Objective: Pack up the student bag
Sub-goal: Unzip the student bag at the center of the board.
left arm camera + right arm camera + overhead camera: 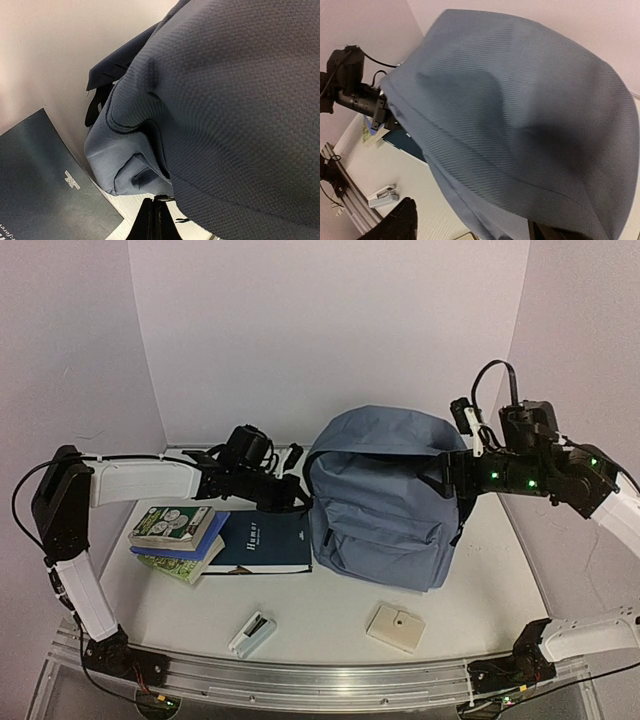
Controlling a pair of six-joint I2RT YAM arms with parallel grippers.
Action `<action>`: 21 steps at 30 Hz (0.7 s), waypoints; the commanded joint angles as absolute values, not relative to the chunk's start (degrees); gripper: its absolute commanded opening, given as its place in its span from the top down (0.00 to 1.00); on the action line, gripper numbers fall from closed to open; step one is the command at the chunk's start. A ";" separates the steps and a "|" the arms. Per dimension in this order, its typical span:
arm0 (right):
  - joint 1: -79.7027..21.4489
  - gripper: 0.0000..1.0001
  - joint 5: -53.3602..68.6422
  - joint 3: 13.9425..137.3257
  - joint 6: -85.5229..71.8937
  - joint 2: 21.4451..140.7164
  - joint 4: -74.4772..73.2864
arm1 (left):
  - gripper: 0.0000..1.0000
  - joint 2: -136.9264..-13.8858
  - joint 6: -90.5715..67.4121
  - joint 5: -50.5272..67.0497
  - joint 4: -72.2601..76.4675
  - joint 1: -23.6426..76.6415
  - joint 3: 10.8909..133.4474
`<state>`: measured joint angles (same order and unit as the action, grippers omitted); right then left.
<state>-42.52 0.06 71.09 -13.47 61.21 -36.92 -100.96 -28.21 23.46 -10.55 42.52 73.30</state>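
Pale walls close in a white table (330, 590), with an aluminium rail (320, 677) along its near edge. The student bag (385, 500), a slate-blue backpack, stands upright at the middle rear of the table, its front pocket facing the arms and its top flap domed over.

The left gripper (298, 497) reaches in from the left and meets the bag's left side. In its wrist view the jaws are pressed together (whether anything thin is pinched between them cannot be told).

The right gripper (447, 477) is at the bag's upper right side. Its fingers (400, 222) stand wide apart, with blue fabric filling the view between them.

Left of the bag, a dark blue book (262, 540) lies flat, its edge just beside the bag. A stack of green-and-white books (178, 540) lies partly over its left side. Near the front lie a white stapler (252, 633) and a beige wallet, well apart.
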 commanded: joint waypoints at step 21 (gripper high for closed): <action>-42.56 0.08 -14.68 65.23 -26.41 59.95 -36.14 | 1.00 -100.54 -25.28 26.28 -11.20 42.19 75.22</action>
